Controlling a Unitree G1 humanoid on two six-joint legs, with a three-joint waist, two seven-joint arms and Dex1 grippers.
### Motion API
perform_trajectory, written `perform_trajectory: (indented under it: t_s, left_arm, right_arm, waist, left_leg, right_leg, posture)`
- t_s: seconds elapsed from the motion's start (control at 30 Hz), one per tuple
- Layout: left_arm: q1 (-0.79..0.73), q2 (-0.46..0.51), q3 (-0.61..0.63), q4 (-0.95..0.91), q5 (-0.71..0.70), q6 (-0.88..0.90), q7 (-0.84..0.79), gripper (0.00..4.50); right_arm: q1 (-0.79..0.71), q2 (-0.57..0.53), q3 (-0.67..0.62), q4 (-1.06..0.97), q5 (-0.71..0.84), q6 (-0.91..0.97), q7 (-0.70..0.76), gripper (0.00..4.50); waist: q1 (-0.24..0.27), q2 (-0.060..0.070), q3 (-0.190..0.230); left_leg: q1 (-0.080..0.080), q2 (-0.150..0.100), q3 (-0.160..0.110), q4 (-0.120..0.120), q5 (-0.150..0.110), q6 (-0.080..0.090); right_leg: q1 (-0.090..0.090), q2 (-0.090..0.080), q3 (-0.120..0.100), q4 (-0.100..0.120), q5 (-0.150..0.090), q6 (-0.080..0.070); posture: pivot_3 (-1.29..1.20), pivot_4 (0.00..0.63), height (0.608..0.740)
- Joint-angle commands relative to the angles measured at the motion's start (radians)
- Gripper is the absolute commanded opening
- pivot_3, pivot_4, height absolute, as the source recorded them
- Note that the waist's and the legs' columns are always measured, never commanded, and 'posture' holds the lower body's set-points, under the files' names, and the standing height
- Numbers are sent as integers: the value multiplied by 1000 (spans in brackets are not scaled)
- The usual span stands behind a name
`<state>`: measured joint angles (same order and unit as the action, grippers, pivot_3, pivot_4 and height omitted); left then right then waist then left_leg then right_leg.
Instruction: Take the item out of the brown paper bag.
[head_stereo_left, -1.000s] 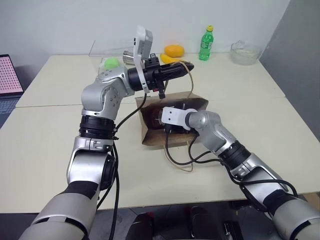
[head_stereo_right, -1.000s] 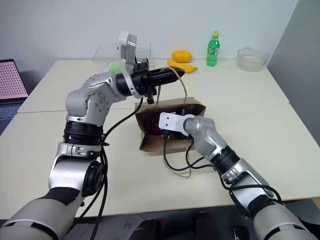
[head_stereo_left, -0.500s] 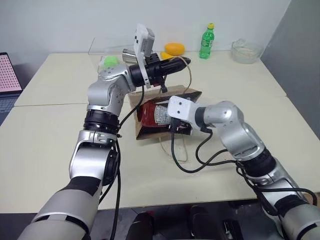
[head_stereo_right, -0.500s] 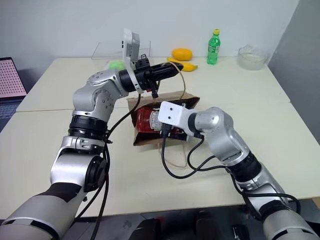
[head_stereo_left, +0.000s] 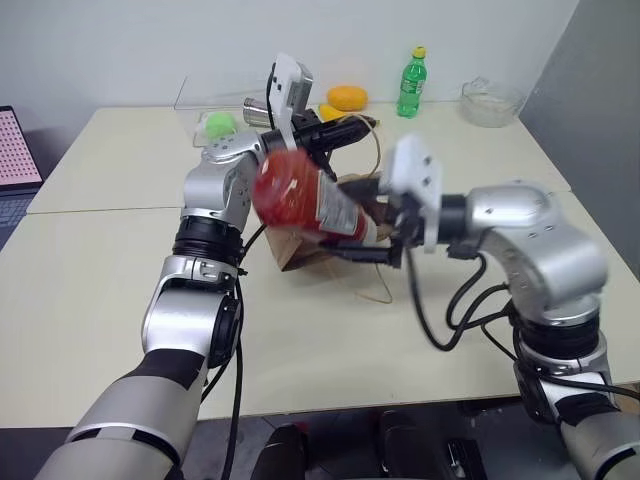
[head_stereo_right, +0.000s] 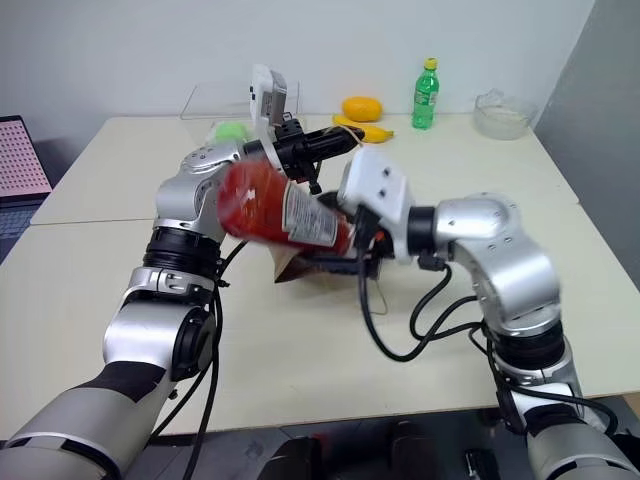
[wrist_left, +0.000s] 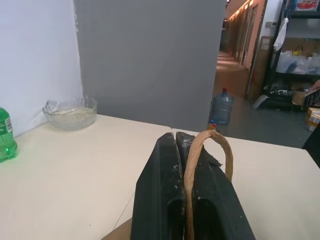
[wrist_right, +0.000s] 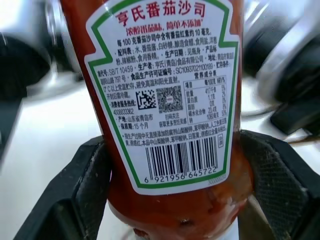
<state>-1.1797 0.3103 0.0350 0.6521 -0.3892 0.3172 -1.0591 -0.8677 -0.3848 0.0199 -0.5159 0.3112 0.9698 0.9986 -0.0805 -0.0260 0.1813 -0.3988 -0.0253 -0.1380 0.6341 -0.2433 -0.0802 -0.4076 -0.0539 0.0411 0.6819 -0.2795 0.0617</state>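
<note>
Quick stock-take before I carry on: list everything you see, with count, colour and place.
Ketchup bottle: one, red, white label, held in the air above the bag.
Paper bag: one, brown, mid-table, handle lifted.
Plastic bottle: one, green, far edge.
Glass bowl: one, clear, far right corner.
Yellow fruit: far edge, count unclear.
Green ball: one, far left.
Table: cream.
Left gripper: shut on the handle.
Right gripper: gripping the ketchup bottle.

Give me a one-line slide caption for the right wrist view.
Right pincer shut on the red bottle, its white back label with barcode facing the camera.
</note>
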Motion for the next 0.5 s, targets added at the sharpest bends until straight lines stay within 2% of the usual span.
perform_trajectory:
  t_s: [0.03,0.17,0.27,0.4,0.5]
  left_arm:
    - [-38,0,8,-5,7,-21,-9,0]
    - [-39,4,7,-3,13,-20,-22,0]
    - [-41,5,5,-1,16,-21,-34,0]
    - [-45,3,6,-1,18,-22,-39,0]
    - [-42,0,7,-13,16,-19,-42,0]
  right_arm:
    - [-39,-46,-177,-75,103,70,-79,3607]
    - [63,-310,-261,-70,28,14,-94,3607]
    - [192,-461,-257,-8,-47,-97,-103,3607]
    - [352,-587,-157,144,-209,-316,-144,3607]
    - [378,-610,-39,325,-351,-491,-216,3607]
  waist:
    - [2,0,0]
    - [21,0,0]
    - [29,0,0]
    - [26,0,0]
    - [15,1,1]
  left_leg:
    - [0,0,0,0,0,0]
    - [-1,-1,0,1,-1,1]
    - [-1,-1,1,1,-1,2]
    - [0,-1,3,1,-1,2]
    - [1,-1,4,1,-1,2]
  right_leg:
    - [0,0,0,0,0,0]
    - [0,-1,0,0,0,0]
    - [1,-1,0,-1,0,0]
    - [1,-1,1,0,0,0]
    - [1,-1,2,0,0,0]
  posture:
    - [0,150,740]
    - [0,150,740]
    - [0,150,740]
    - [0,150,740]
    - [0,150,740]
